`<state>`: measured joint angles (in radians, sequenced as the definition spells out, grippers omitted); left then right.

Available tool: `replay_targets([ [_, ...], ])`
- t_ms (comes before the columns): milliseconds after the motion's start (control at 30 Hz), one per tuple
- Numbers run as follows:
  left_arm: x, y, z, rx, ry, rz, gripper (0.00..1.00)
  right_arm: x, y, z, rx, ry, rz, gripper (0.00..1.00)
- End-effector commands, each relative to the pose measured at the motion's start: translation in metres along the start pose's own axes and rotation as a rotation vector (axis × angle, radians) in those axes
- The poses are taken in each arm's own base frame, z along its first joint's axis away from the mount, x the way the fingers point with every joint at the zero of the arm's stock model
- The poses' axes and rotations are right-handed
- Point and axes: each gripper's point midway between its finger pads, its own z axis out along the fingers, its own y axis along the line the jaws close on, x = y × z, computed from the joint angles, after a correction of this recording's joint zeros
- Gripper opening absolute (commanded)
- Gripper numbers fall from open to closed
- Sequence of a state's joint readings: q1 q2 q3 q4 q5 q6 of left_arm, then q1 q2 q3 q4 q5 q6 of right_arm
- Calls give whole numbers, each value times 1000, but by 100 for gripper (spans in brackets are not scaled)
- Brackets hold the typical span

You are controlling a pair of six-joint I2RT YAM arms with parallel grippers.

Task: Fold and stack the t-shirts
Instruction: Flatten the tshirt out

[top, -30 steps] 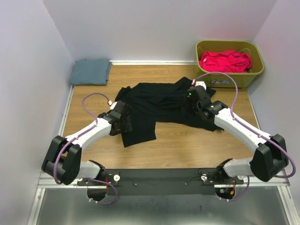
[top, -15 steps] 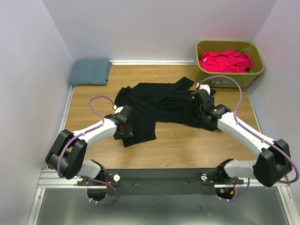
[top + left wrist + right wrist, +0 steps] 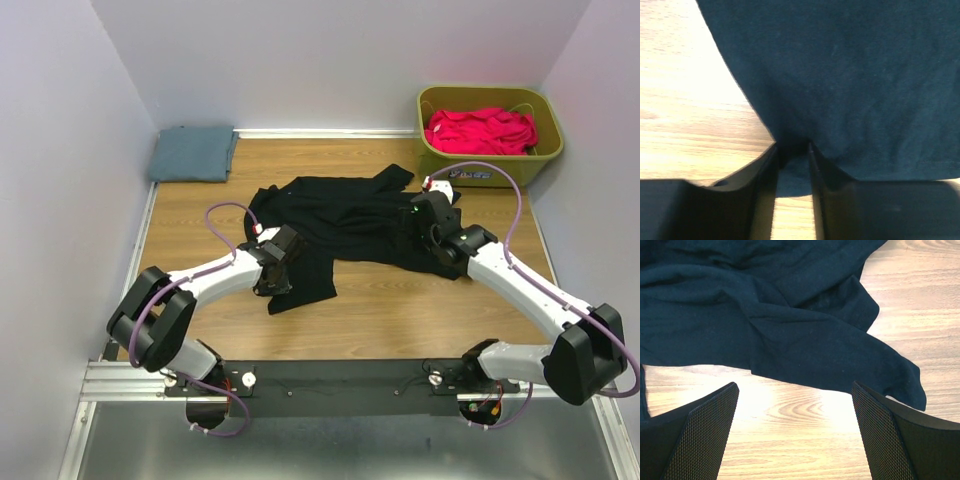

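From above, a crumpled black cotton t-shirt lies spread across the middle of the wooden table. The left hand sits on the flap that hangs toward the near edge. Its dark fingers merge with the cloth here, so the grip cannot be read from this view. The right hand is over the shirt's right side. A folded grey-blue shirt rests in the far left corner. An olive-green plastic basket at the far right holds bunched pink shirts.

At the left wrist, the left hand is drawn narrow, pinching a fold at the edge of the black t-shirt. Cloth fills the slot between the fingers and spreads away above them. Bare table shows to the left.

At the right wrist, the right hand is spread wide and holds nothing. Its mesh-textured pads frame bare table. The black t-shirt lies just beyond the fingertips, its wavy edge crossing between them, a sleeve-like point trailing right.
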<state>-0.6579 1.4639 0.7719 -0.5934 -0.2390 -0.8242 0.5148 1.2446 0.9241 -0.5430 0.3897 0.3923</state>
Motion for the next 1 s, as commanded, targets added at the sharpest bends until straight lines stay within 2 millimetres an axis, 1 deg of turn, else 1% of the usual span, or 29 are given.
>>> replay_targets([
  [0, 31, 15, 10, -78, 105, 3, 26, 7, -14, -1, 49, 1, 17, 100],
  [33, 31, 15, 9, -77, 103, 0, 21, 8, -14, 0, 49, 6, 19, 100],
  [67, 30, 15, 8, -76, 100, -1, 9, 10, -14, 0, 50, 9, 20, 100],
  [100, 29, 15, 8, -80, 91, -2, 1, 13, -15, 2, 54, 17, 20, 100],
  [133, 24, 16, 3, -85, 77, -12, 0, 14, -16, 2, 58, 20, 24, 100],
  [167, 20, 17, -1, -90, 60, -15, 0, 16, -18, 4, 69, 24, 25, 100],
  [200, 7, 17, -11, -100, 17, -23, 0, 20, -22, 6, 80, 33, 31, 100],
  [267, -9, 18, -22, -108, -37, -34, 0, 23, -26, 7, 91, 47, 47, 100],
  [300, -18, 21, -27, -117, -68, -35, 0, 25, -33, 8, 108, 55, 69, 100],
  [333, -31, 19, -38, -98, -102, -47, 0, 29, -39, 10, 126, 68, 94, 100],
  [367, -41, 23, -43, -98, -121, -50, 0, 34, -42, 11, 129, 88, 110, 100],
  [400, -53, 24, -50, -93, -154, -63, 0, 36, -53, 14, 153, 105, 154, 100],
  [433, -65, 31, -59, -84, -187, -92, 0, 42, -59, 17, 168, 129, 176, 100],
  [467, -73, 36, -64, -82, -207, -78, 0, 46, -60, 18, 155, 153, 206, 100],
  [500, -84, 39, -72, -73, -240, -89, 0, 51, -71, 22, 179, 175, 263, 99],
  [533, -92, 43, -81, -58, -273, -89, 0, 56, -75, 23, 185, 197, 289, 98],
  [567, -98, 48, -86, -56, -289, -92, 0, 60, -77, 24, 185, 212, 318, 98],
  [600, -104, 54, -90, -55, -301, -76, 0, 70, -79, 25, 179, 245, 353, 96],
  [633, -111, 54, -99, -34, -332, -78, 0, 74, -79, 25, 181, 254, 393, 95],
  [667, -113, 54, -102, -21, -344, -74, 0, 83, -78, 26, 179, 277, 413, 95],
  [767, -117, 60, -107, 0, -363, -64, 0, 97, -89, 27, 217, 303, 506, 93],
  [800, -117, 60, -109, 5, -369, -56, 0, 96, -90, 27, 215, 301, 537, 92],
  [833, -119, 64, -111, 4, -383, -53, 0, 101, -90, 27, 213, 307, 576, 92],
  [867, -120, 66, -114, 12, -390, -50, 0, 101, -90, 27, 209, 303, 600, 91],
  [967, -125, 62, -121, 60, -420, -44, 0, 105, -87, 25, 192, 308, 690, 91],
])
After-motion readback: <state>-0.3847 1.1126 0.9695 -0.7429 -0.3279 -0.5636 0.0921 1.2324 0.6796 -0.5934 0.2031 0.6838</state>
